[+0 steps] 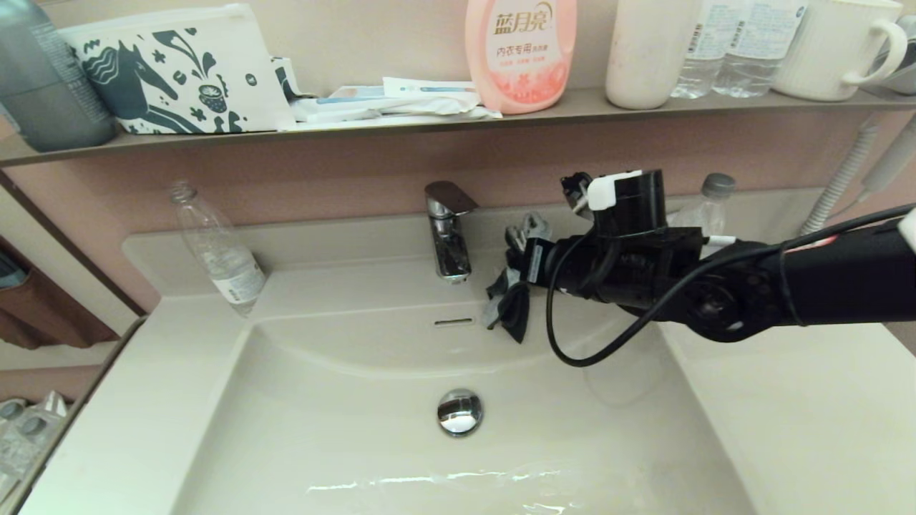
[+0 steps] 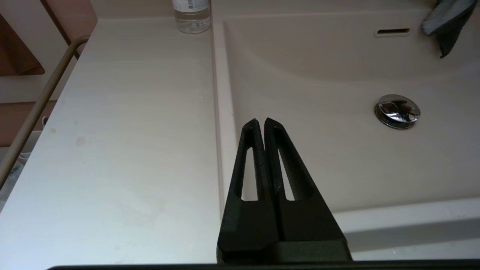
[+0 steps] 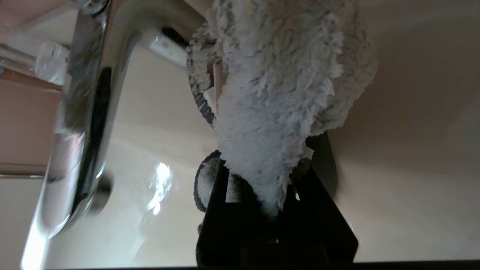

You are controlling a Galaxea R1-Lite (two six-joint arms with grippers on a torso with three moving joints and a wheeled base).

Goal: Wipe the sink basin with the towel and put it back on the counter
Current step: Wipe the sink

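The dark grey towel [image 1: 509, 304] with its pale fluffy side [image 3: 277, 93] hangs bunched from my right gripper [image 1: 517, 277], which is shut on it. It dangles in the air over the back rim of the cream-white sink basin [image 1: 343, 400], just right of the chrome faucet [image 1: 447, 229] and the overflow slot [image 1: 454, 322]. The towel hides the right fingertips [image 3: 262, 165]. The chrome drain plug [image 1: 459, 412] lies in front of and below it. My left gripper [image 2: 261, 122] is shut and empty, parked over the basin's left rim beside the counter [image 2: 131, 131]; it is out of the head view.
A clear plastic bottle [image 1: 218, 250] stands on the counter's back left, and another bottle [image 1: 705, 204] behind my right arm. The brown wall shelf holds a horse-print pouch [image 1: 179, 71], a pink detergent bottle [image 1: 521, 50] and cups. Water glistens at the basin's front [image 1: 444, 479].
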